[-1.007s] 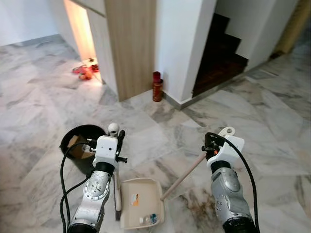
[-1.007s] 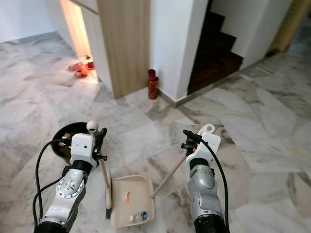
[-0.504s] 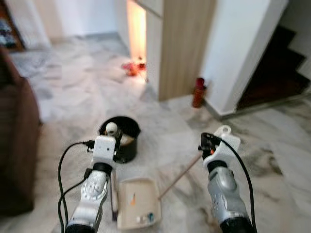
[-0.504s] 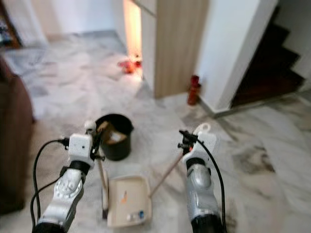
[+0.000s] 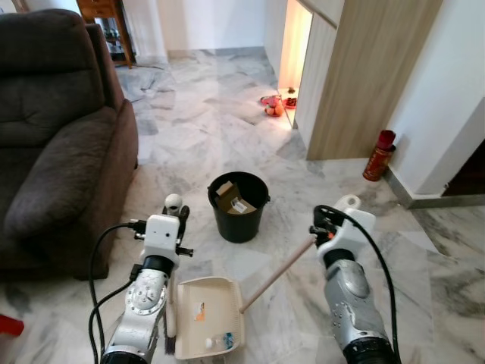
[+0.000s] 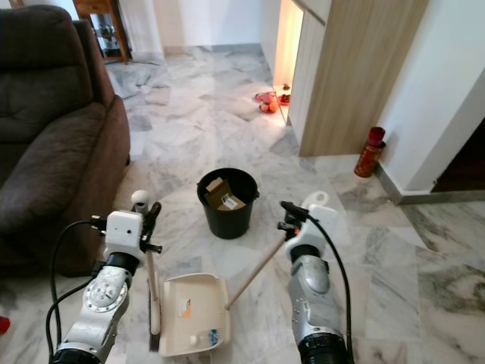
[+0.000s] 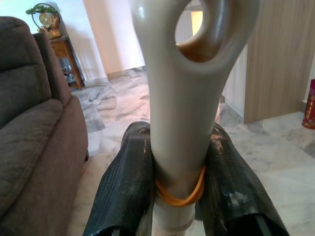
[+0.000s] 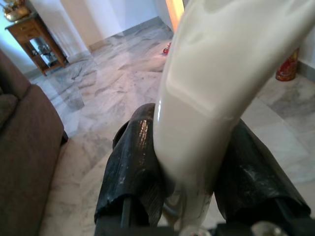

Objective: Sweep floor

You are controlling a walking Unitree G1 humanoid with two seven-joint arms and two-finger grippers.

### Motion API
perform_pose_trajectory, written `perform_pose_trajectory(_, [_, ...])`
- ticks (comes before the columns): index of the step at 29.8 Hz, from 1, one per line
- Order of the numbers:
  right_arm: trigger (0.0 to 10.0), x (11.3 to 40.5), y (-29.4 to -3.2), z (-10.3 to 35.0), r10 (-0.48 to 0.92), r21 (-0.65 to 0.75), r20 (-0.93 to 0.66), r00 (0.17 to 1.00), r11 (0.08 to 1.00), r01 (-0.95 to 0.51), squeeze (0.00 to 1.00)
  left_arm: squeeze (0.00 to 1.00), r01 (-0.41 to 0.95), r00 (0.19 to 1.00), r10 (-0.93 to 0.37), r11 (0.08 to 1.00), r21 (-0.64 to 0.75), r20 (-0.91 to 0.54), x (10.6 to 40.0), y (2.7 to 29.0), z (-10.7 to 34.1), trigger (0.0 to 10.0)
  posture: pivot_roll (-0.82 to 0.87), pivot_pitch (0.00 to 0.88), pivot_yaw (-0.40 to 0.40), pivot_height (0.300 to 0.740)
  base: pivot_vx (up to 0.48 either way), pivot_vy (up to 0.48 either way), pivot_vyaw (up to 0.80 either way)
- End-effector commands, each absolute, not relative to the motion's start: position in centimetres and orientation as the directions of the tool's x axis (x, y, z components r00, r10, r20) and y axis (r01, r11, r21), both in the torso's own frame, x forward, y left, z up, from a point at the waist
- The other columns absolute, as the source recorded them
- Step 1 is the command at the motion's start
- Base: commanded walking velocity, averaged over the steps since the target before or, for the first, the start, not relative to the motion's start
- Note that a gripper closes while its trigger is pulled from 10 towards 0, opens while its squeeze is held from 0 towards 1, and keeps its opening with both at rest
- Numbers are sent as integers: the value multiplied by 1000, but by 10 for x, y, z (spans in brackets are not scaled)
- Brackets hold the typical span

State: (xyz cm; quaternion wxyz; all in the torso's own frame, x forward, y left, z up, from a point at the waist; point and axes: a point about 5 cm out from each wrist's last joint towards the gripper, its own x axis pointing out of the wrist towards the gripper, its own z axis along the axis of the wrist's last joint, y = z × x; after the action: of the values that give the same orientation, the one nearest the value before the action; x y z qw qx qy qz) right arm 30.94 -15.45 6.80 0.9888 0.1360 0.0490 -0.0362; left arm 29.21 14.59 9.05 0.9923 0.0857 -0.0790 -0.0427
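Our left gripper (image 7: 179, 191) has its jaws pinching the pale handle of the broom (image 5: 173, 303); the wrist view shows both black fingers (image 7: 125, 182) pressed against the shaft, an orange rubber band around it just at the grip, and the hanging loop at the handle's top above. The broom stands nearly upright at near left, dark bristles on the floor (image 5: 197, 144) just left of the dustpan.

Our right gripper (image 8: 189, 182) has its jaws clamped on the cream top of the dustpan handle (image 5: 282, 265). A wooden rod slants down and left from the grip to the dustpan (image 5: 204, 322), which rests on the marble between our two arms. The cream pan holds a few small bits of litter near its closest edge, one of them bluish.

A black bucket (image 5: 239, 206) stands just beyond the dustpan, near centre, with cardboard scraps inside. A dark brown sofa (image 5: 57, 136) occupies the far left side. At far right a wood-panelled partition (image 5: 371, 76) stands beside a lit opening, with small red and orange things (image 5: 273, 105) on the floor at its foot. A red cylinder (image 5: 379, 155) stands against the white wall further right. A wooden cabinet (image 5: 106, 19) is at the far left corner, behind the sofa.
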Motion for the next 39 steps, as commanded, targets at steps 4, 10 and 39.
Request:
perform_pose_trajectory(4, [10000, 314, -152, 78, -53, 282, -62, 997, 957, 68, 0, 0, 68, 978, -101, 982, 176, 182, 296, 145, 100, 10000, 74, 0, -14, 740, 0, 0, 0])
perform_pose_trajectory(10, [10000, 314, -151, 78, -47, 282, -65, 997, 957, 64, 0, 0, 69, 978, -102, 981, 180, 181, 296, 145, 100, 10000, 77, 0, -14, 740, 280, 0, 0])
perform_pose_trajectory(39, [10000, 314, -143, 81, -7, 244, -37, 999, 970, 16, 0, 0, 80, 978, -113, 980, 184, 176, 296, 143, 100, 10000, 83, 0, -19, 740, 374, 0, -14])
